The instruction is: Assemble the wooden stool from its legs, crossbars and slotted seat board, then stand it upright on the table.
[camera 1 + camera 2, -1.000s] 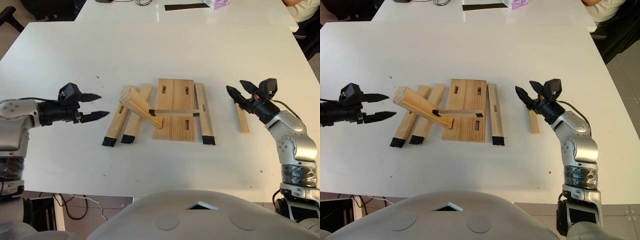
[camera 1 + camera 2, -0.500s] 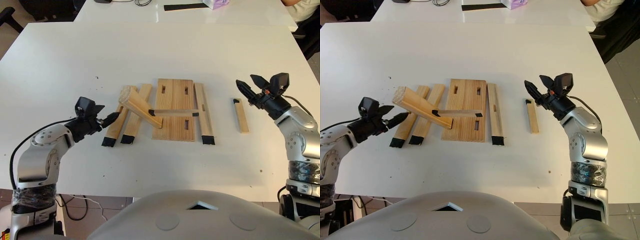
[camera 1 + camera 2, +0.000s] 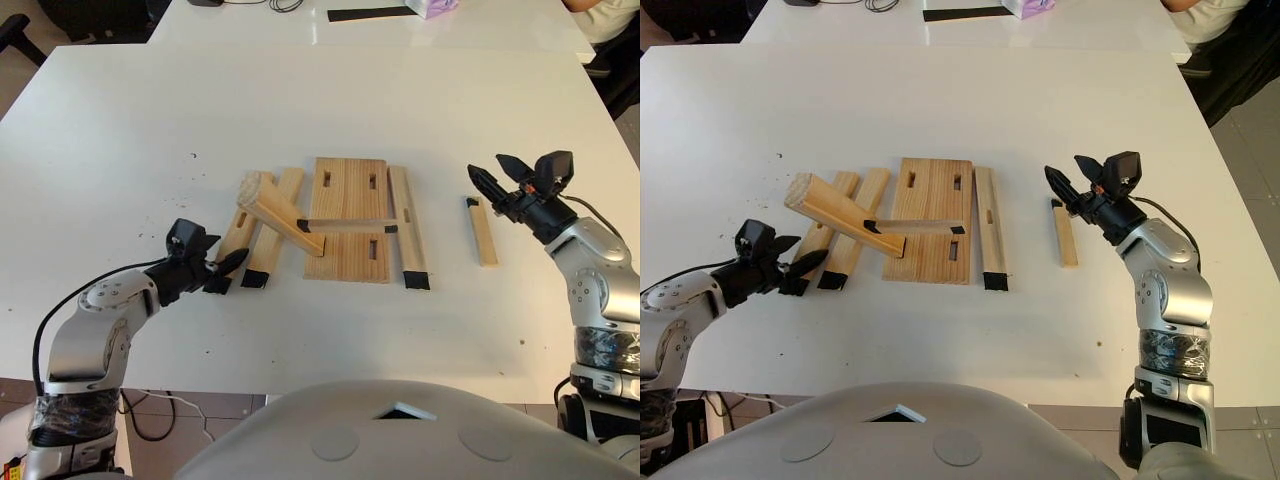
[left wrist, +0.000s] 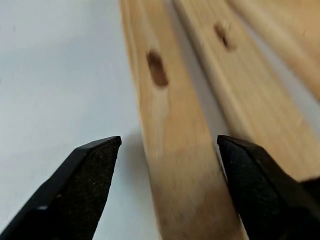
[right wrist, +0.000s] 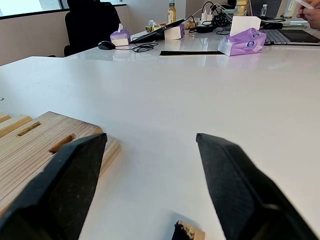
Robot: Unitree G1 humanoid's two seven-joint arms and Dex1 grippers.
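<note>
presumably step one, picking a leg: left gripper (image 3: 224,268), fingers apart, is straddling the black-tipped end of the outermost leg (image 3: 233,238) lying flat left of the seat board (image 3: 347,215) (right gripper (image 3: 487,170) is hovering, spread, above the short crossbar (image 3: 484,232)); the next move is calling for a square closing.

I'm looking at an office: at twelve o'clock a second desk (image 3: 250,25) carries a computer mouse (image 5: 106,45), cables (image 5: 142,47), tissue box (image 5: 242,42) and laptop (image 5: 290,35), office chair (image 5: 92,22) behind.
</note>
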